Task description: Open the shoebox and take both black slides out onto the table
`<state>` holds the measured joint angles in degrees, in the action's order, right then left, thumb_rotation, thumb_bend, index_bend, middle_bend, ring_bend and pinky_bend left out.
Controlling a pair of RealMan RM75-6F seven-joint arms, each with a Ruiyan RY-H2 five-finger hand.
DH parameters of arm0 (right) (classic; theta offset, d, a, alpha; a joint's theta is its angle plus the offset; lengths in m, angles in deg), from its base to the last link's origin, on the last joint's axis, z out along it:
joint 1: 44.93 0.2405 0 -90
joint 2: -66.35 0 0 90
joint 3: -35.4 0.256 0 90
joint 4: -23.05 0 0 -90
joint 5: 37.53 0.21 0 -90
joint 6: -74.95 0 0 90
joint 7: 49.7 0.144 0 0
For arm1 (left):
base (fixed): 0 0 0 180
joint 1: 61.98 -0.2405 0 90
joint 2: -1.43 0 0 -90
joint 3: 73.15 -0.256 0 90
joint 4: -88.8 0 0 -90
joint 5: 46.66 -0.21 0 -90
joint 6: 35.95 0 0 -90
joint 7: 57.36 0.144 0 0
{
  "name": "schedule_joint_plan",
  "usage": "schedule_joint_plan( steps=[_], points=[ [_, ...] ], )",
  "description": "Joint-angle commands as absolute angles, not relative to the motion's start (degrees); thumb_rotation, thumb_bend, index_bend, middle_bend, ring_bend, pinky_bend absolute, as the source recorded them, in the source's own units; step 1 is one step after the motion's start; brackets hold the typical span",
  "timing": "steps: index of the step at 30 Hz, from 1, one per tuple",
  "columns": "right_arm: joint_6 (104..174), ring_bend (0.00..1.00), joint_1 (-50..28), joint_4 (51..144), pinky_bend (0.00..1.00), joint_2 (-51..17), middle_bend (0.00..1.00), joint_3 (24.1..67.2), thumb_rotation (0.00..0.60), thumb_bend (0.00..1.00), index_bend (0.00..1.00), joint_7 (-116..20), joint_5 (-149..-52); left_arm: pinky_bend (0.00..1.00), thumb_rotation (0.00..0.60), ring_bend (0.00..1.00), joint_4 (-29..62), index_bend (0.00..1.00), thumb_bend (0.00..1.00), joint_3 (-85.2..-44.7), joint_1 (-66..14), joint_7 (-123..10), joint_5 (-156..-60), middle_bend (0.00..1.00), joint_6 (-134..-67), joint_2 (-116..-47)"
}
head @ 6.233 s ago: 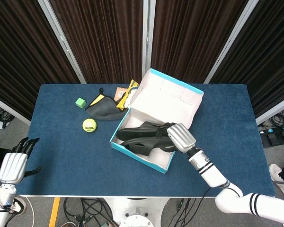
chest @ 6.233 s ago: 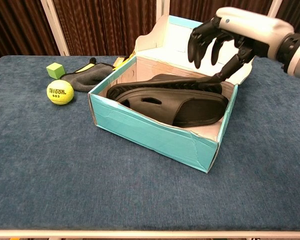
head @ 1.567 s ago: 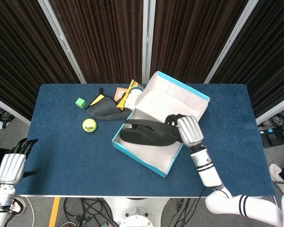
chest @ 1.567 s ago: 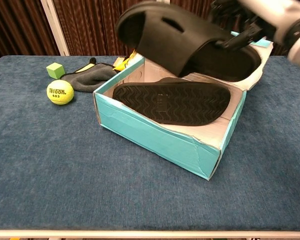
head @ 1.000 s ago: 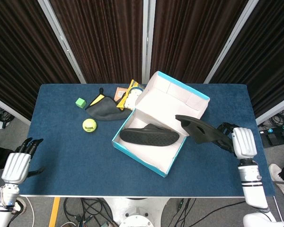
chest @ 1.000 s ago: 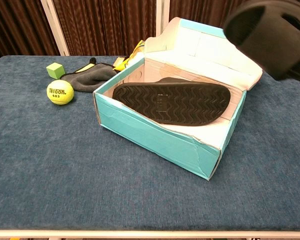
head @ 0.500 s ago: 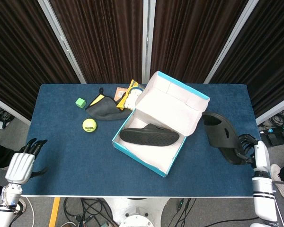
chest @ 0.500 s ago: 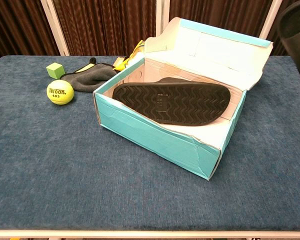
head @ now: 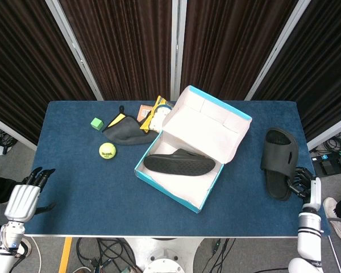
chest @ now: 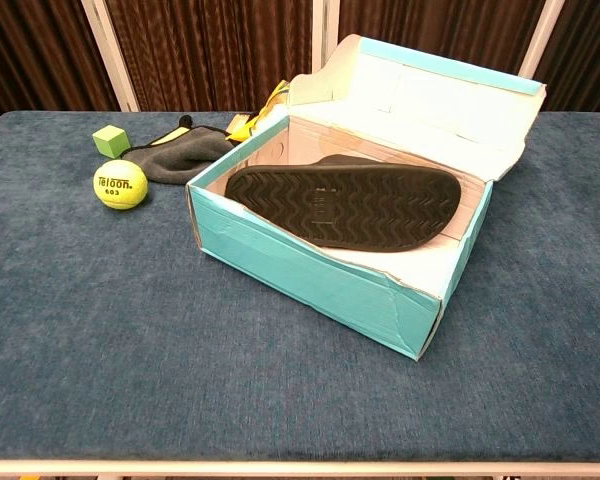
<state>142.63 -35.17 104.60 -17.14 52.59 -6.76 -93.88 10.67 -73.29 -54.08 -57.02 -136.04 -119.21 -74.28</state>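
Slides are now split: one (head: 279, 163) is strap-up near the table's right edge, where we carried it half a second ago, and the other (head: 179, 164) rests sole-up in the open box (head: 159, 181). Our right hand (head: 304, 183) sits at the first slide's near end, but we cannot tell whether its fingers grip it. Our left hand (head: 24, 197) hangs off the left edge, fingers apart, holding nothing. We judge half the job done.

Hidden bits around the shoebox (head: 182, 187)

Behind it, the yellow item (head: 157, 109) sits mostly covered — can't identify it; right hand (head: 304, 185) half behind the outer slide (head: 279, 161), grip unclear.
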Motion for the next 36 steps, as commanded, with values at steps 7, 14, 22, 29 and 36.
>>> schedule_joint_plan(
  steps=[7,14,22,29,36],
  points=[
    [136.98,0.50,-33.50,102.42,0.66,-18.47,0.58,55.20,0.600,0.38,0.63,-6.39,-93.12,0.34,0.600,0.11,10.65,0.14,0.00,-73.40,-54.05,-56.83,-136.14,0.17,-119.20,-74.33],
    [134.28,0.41,-33.24,101.24,0.55,-19.37,0.54,55.21,0.600,0.33,0.51,-6.31,-93.55,0.34,0.600,0.11,10.82,0.14,0.00,-73.39,-54.14,-56.91,-135.92,0.17,-119.17,-74.16],
    [130.28,0.00,-33.13,100.41,0.07,-17.45,0.07,53.91,0.600,0.09,0.00,-4.65,-97.59,0.34,0.600,0.11,11.20,0.14,0.00,-73.52,-54.10,-57.08,-135.91,0.17,-118.94,-74.45],
    [135.02,0.00,-33.60,98.78,0.00,-19.31,0.00,54.63,0.600,0.08,0.00,-4.52,-100.53,0.34,0.600,0.11,10.85,0.14,0.00,-73.46,-54.03,-56.80,-136.05,0.17,-119.09,-74.26],
    [141.52,0.00,-34.05,97.53,0.00,-20.24,0.00,53.28,0.600,0.08,0.00,-3.32,-108.29,0.34,0.600,0.11,10.47,0.14,0.00,-73.37,-53.95,-56.64,-136.08,0.17,-119.14,-74.10]
  ],
)
